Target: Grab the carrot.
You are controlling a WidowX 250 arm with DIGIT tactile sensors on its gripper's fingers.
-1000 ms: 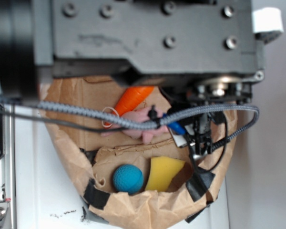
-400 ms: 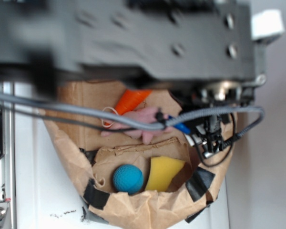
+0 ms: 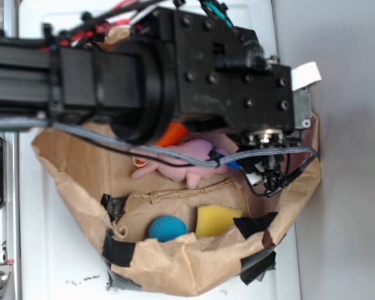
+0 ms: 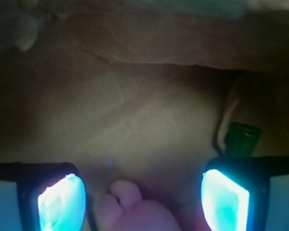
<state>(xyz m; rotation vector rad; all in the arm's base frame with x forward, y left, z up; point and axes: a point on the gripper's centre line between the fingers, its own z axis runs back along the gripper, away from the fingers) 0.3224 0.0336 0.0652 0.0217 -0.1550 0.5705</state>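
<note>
Swung lower over the paper bag (image 3: pixel 175 275), now hiding most of the carrot (image 3: pixel 172 134). Claw (image 4: pixel 143 192) open, empty, straddling the pink plush (image 4: pixel 135 209); green stem (image 4: pixel 243 137) up and right. Best shifted toward that stem before closing, clear of the plush. No legible writing anywhere.

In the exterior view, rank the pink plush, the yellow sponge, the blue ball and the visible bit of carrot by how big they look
1. pink plush, partly hidden by the arm.
2. yellow sponge.
3. blue ball, close to the sponge, its lower part hidden by the bag rim.
4. carrot, only a small orange patch showing.
</note>
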